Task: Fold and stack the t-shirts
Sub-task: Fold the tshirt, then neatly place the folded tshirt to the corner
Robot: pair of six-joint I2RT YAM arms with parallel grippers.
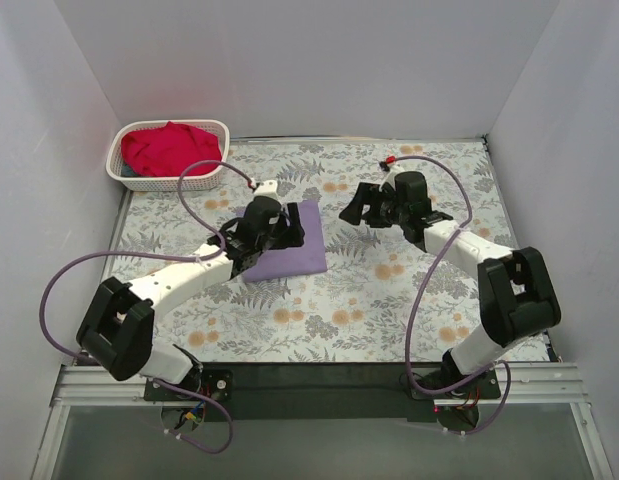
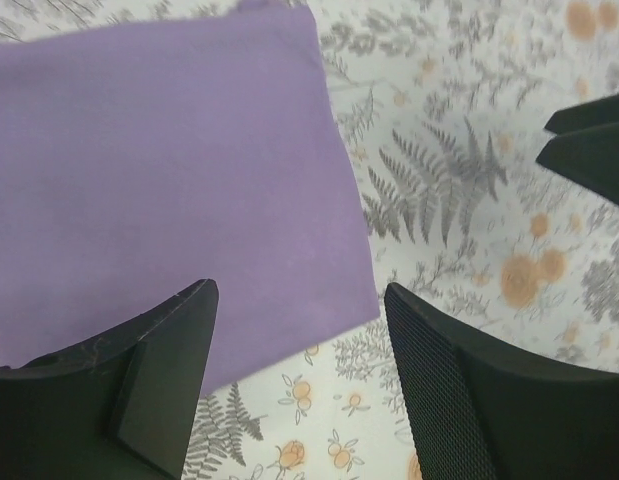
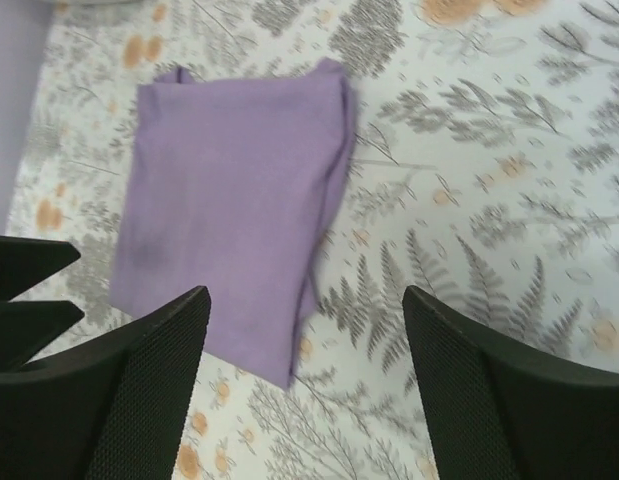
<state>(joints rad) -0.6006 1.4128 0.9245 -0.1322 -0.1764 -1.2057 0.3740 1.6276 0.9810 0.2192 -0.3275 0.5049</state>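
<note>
Top view: lavender t-shirt [image 1: 301,258] lies folded into a rectangle, left of centre on the floral tablecloth [image 1: 389,310]. Left gripper [image 1: 289,232] is over its right side, jaws spread, nothing pinched. Right gripper [image 1: 351,207] is just right of the shirt, clear of it, also spread and empty. Red t-shirt [image 1: 169,147] is bunched in the white basket [image 1: 221,128] at the far left, not yet folded.

Left wrist view: spread fingers sit over the shirt's corner with no cloth between them. Risk: a fingertip catches the top layer on lift-off and peels the fold open.

Right wrist view: the layers along the shirt's folded edge look slightly uneven and loose. Risk: a low sweep toward the basket shoves or unrolls it. Pulling the red shirt out could also drag or tip the basket if the cloth snags on the lattice.
</note>
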